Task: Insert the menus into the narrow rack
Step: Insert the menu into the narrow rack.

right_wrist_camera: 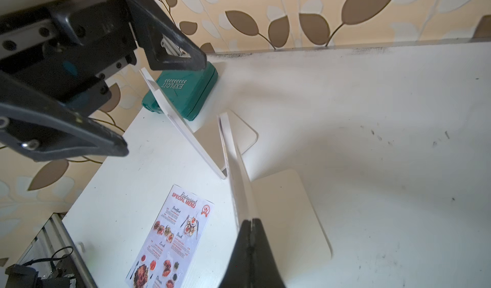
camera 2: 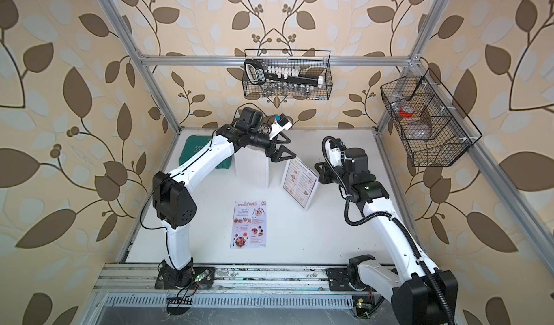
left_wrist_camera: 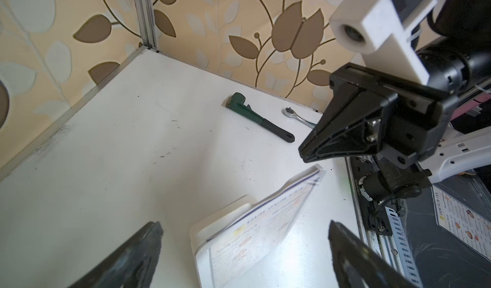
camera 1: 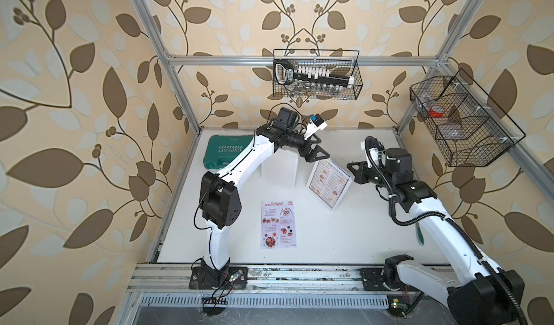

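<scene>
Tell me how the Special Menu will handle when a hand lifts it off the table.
The Special Menu lies flat on the table with no raised edge, so pinching it will likely need a slide or a lifted corner. It looks paper-thin, so it is probably light and droopy when held by one end. A push should slide it, not tip it.

1. The special menu [camera 1: 278, 224], a white-pink sheet with a red title and food photos, lies flat and face up on the table [camera 1: 359, 233], near the middle, its title at the far end.
2. The dim sum menu [camera 1: 328, 185], navy-bordered with food photos, stands tilted inside a clear rack [right_wrist_camera: 292, 215], right of and farther back than the flat sheet.
3. An empty rack [camera 1: 278, 170], white and upright, stands just left of the clear one.
</scene>
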You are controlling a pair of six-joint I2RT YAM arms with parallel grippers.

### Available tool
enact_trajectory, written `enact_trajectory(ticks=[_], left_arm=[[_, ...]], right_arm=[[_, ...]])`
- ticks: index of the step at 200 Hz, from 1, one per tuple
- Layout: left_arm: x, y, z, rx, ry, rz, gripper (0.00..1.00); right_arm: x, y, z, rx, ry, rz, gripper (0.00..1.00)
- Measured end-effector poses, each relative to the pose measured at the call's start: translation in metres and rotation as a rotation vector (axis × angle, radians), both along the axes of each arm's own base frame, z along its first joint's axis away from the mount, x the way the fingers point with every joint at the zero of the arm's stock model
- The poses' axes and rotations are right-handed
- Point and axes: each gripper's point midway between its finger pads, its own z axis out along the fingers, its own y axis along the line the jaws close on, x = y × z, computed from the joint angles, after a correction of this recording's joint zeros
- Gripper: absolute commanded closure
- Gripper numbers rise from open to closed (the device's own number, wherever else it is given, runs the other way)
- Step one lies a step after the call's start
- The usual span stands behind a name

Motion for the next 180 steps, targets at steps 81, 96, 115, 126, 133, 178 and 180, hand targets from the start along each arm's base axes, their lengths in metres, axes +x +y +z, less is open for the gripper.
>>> enact_trajectory(ticks=[81,96,115,126,133,178,180], left_arm=[[0.008,0.013,-0.003,0.046,-0.002,0.126,0.01],[0.010,0.022,-0.006,0.073,0.013,0.199,0.01],[0.003,0.042,-0.013,0.116,0.042,0.306,0.01],[-0.005,0.056,-0.016,0.137,0.061,0.370,0.01],[-0.010,0.066,-0.017,0.148,0.069,0.413,0.01],[-0.048,0.118,0.001,0.136,0.087,0.622,0.01],[-0.050,0.120,0.001,0.135,0.090,0.629,0.01]], right_arm=[[-0.018,-0.001,0.005,0.011,-0.029,0.001,0.82],[-0.021,-0.001,0.013,0.015,-0.049,0.001,0.75],[-0.025,-0.001,0.017,0.016,-0.061,0.006,0.70],[-0.029,-0.001,0.019,0.021,-0.061,0.009,0.68],[-0.032,-0.001,0.021,0.025,-0.067,0.012,0.65],[-0.061,0.023,0.039,0.064,-0.103,0.097,0.59],[-0.061,0.024,0.038,0.063,-0.098,0.101,0.59]])
